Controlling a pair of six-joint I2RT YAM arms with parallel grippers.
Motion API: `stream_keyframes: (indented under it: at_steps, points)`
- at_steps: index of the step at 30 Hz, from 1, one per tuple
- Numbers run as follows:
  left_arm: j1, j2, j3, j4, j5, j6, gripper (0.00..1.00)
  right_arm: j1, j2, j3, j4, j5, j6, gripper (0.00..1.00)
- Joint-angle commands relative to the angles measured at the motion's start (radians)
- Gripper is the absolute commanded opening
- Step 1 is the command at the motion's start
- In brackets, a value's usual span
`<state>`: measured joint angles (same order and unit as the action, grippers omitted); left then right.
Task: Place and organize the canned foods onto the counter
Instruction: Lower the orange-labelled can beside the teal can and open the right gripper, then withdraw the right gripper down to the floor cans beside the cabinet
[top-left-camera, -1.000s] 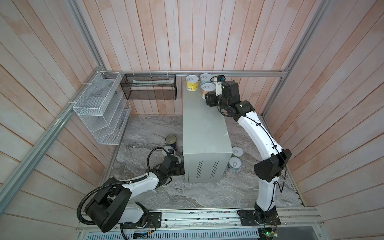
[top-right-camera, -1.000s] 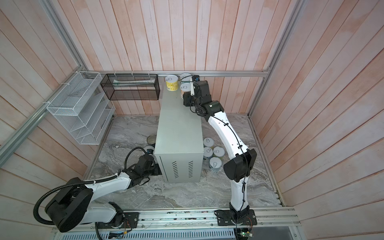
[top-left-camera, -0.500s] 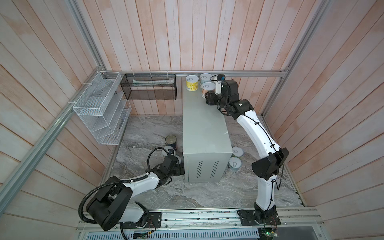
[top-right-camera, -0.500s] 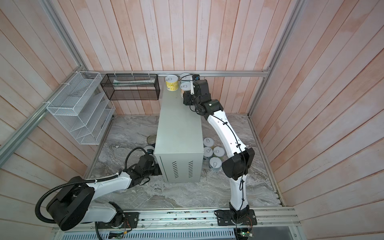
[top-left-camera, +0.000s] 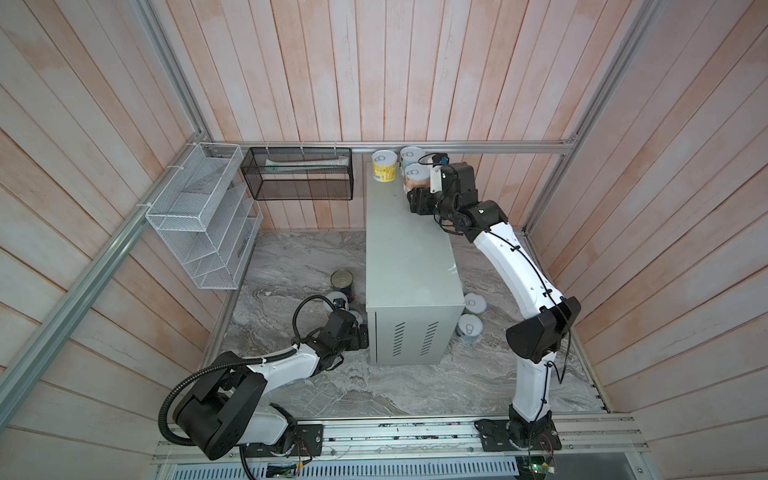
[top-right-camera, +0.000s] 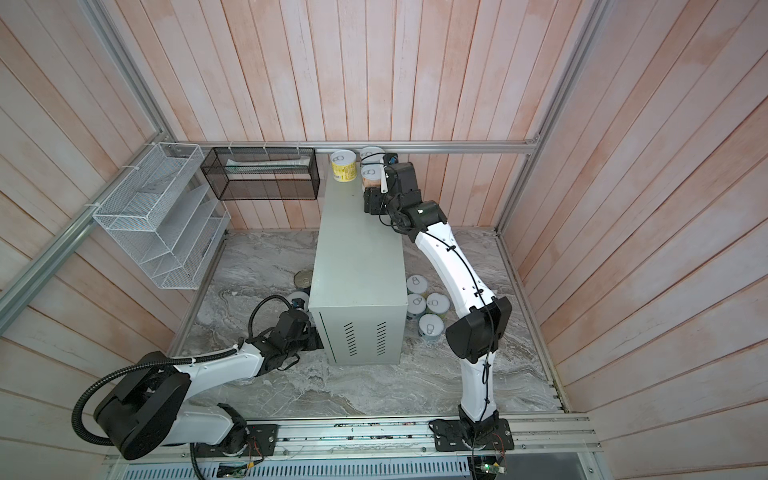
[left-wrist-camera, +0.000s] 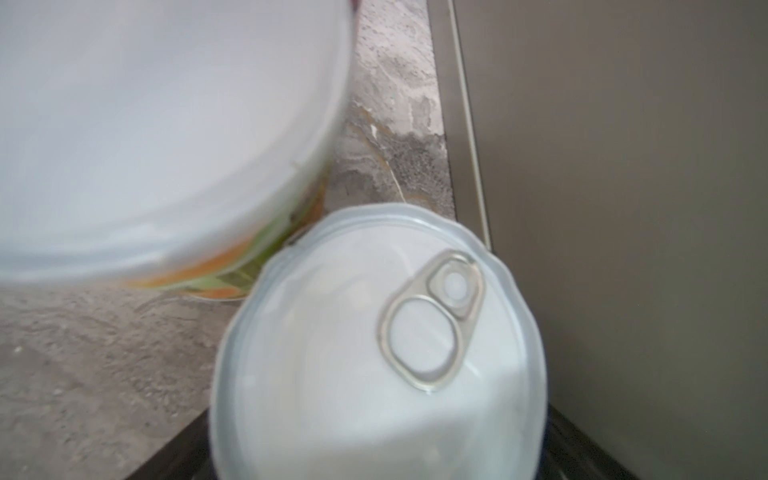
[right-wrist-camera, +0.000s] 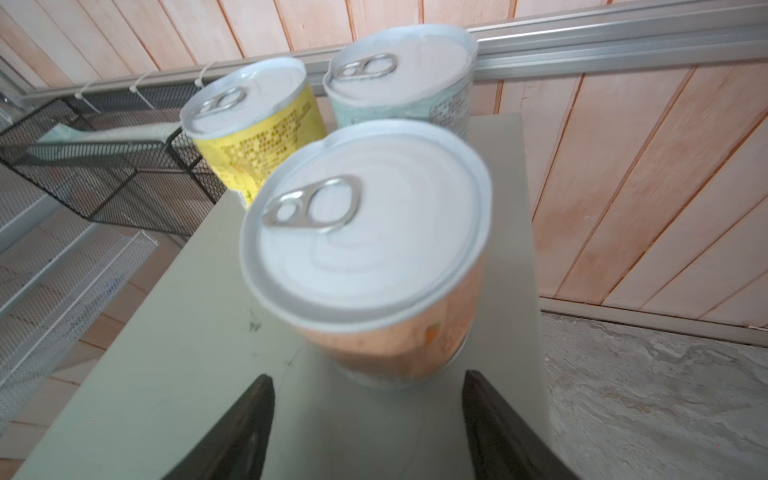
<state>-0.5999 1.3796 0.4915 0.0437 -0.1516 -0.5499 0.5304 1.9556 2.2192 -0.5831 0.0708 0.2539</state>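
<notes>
- white wire rack (top-left-camera: 199, 216): on the left wall; no writing legible.
- black mesh basket (top-left-camera: 299, 174): hangs on the back rail, just left of the counter's far end.
- dark-blue tin (top-left-camera: 343, 281): upright on the marble floor (top-left-camera: 291, 266), just left of the counter; label unreadable.
- left gripper (top-left-camera: 362, 336): low at the counter's near-left corner. Jaws are spread wide with one finger (left-wrist-camera: 174, 453) on each side of a floor can; can't tell whether the pads touch it.
- floor can (left-wrist-camera: 374, 353): pull-tab lid, label hidden. It sits against a neighbour can (left-wrist-camera: 145, 124) whose green/orange label is blurred.
- counter (top-left-camera: 409, 249): grey-green box with vent slits on the near end.
- yellow can (right-wrist-camera: 257, 137): on the counter top at the far end; dense fine print, too small to read.
- pink can (right-wrist-camera: 365, 249): upright on the counter top, close in front of the other two; orange marks blurred.
- pale-blue can (right-wrist-camera: 403, 79): far-right corner of the top; print block unreadable.
- right gripper (right-wrist-camera: 366, 380): jaws parted, gripping nothing; tips flank the pink can's base.
- four cans (top-right-camera: 430, 303): on the floor, just right of the counter.
</notes>
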Motion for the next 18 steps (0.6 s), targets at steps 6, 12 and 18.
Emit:
stream_keyframes:
  at_steps: [6,12,18]
  points:
    - [0.005,0.007,0.025,0.015,-0.066,0.0,0.99,0.049,-0.343,-0.402,0.162,-0.006,0.026,0.73]
    - [0.005,0.025,0.037,0.027,-0.089,0.011,0.98,0.038,-0.541,-0.586,0.187,0.019,0.059,0.74]
    - [0.005,0.048,0.042,0.047,-0.097,-0.001,0.97,-0.075,-0.729,-0.78,0.186,-0.024,0.123,0.74]
